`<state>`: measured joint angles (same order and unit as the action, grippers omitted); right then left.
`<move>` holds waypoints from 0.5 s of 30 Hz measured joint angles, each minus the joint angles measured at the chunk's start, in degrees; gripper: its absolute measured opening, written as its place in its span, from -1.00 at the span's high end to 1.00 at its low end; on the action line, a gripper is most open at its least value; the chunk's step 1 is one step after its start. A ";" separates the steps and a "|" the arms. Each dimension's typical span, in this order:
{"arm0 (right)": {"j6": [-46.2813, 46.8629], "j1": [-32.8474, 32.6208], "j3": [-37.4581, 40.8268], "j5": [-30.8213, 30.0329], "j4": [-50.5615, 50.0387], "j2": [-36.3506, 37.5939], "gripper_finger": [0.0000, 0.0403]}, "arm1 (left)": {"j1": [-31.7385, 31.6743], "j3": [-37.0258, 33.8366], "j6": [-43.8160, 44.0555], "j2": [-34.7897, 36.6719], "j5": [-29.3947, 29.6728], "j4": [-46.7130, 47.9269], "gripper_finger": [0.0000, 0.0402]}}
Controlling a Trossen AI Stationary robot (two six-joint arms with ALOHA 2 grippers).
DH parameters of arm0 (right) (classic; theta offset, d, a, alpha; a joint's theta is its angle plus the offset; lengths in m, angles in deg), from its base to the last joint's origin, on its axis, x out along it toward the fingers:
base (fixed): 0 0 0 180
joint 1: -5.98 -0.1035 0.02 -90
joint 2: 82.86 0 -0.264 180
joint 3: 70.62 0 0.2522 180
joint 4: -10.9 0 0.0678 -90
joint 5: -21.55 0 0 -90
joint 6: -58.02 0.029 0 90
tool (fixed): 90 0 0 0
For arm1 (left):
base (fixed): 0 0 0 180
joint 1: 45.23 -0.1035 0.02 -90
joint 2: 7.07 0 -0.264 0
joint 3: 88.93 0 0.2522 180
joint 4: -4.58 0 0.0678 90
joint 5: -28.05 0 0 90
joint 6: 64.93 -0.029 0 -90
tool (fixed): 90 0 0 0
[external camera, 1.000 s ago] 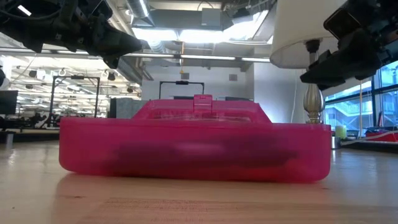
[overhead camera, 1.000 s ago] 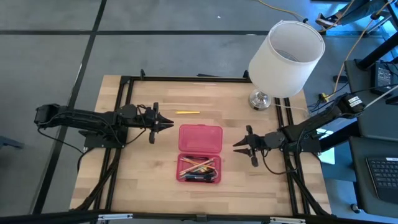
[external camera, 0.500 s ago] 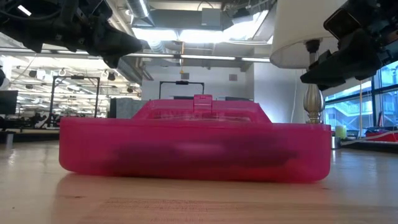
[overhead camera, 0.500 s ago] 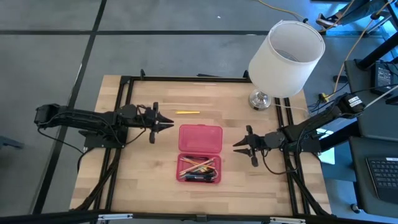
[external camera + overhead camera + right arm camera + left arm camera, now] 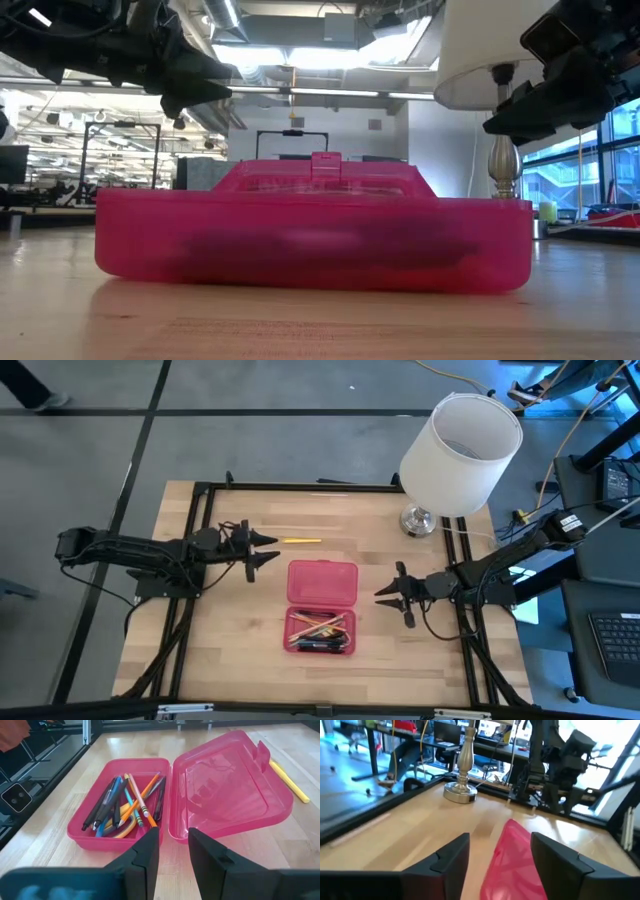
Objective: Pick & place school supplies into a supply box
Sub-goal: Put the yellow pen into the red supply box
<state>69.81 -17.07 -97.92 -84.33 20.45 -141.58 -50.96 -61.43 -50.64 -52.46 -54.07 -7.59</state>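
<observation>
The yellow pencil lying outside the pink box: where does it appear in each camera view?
High view: yellow pencil on the table, just beyond the open lid.
Low view: not visible; the pink box blocks it.
Left wrist view: not visible.
Right wrist view: at the right edge, behind the lid.
Shared landmark: the pink box.

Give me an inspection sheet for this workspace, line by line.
Surface: wooden table in a black frame.
Job's things: pink supply box lies open, pens and pencils in its tray; one yellow pencil lies outside, beyond the lid.
Clutter: white lamp at the far right corner.
Grippers: left tool open, empty, beside the yellow pencil; right tool empty, right of the box.
Cables: leads run off the right arm, beside the table.
Surroundings: grey floor; desks and shelving beyond the table.
</observation>
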 joint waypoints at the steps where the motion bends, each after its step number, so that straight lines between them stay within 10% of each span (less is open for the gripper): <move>1: 0.00 0.00 0.00 0.00 0.01 0.00 0.46 | 0.00 0.00 1.21 0.00 -0.02 0.00 -0.03; 15: -0.02 -0.02 0.00 0.00 -0.37 0.00 0.46 | -0.07 0.00 -7.39 -0.45 13.28 1.23 -0.03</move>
<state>69.79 -17.09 -97.92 -84.33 20.08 -141.58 -51.04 -61.43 -58.04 -52.91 -40.78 -6.36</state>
